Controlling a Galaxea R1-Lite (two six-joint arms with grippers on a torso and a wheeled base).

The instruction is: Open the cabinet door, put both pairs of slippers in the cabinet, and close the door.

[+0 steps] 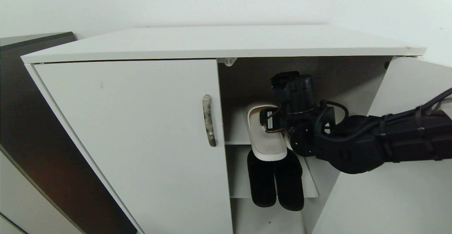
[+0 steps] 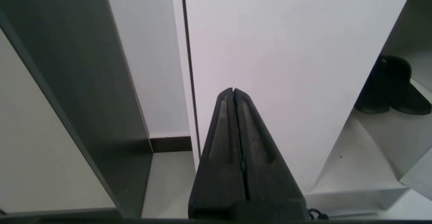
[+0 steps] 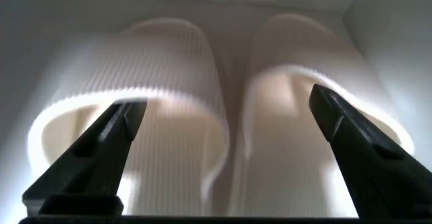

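**Cabinet [image 1: 212, 43], right half open.** The right door [image 1: 413, 85] is swung wide. The left door [image 1: 134, 138] is shut, and nothing touches its handle [image 1: 209, 120].

Both pairs lie in the open right half. The black slippers [image 1: 275, 184] lie side by side on the lower shelf [image 1: 237, 181], toes inward, with their heels hanging past the shelf's front edge. The white slippers [image 1: 266, 145] lie on the upper shelf [image 1: 235, 143], directly above the black pair. They are also toes inward, and the near heel juts over the edge.

My right arm [image 1: 370, 145] extends through the doorway to the upper shelf, so the right pincer [image 3: 226, 106] faces the white pair from the heel end. Its fingers are spread wide, one before each slipper's strap, and grip nothing. I cannot tell whether they brush the slippers. I read the wide spread as a release, with the pair resting on the shelf under its own weight. The toes-in lie suits a grasp taken at the heels.

My left pincer [image 2: 233, 96] is fully closed and empty. It hangs in front of the shut left door, well apart from the slippers, where it cannot foul the right arm.

In my judgement the loading is done. What is left is to draw the right arm out and close the right door. The overhanging heels are the risk, since the door may catch on them unless the pairs sit deep enough.
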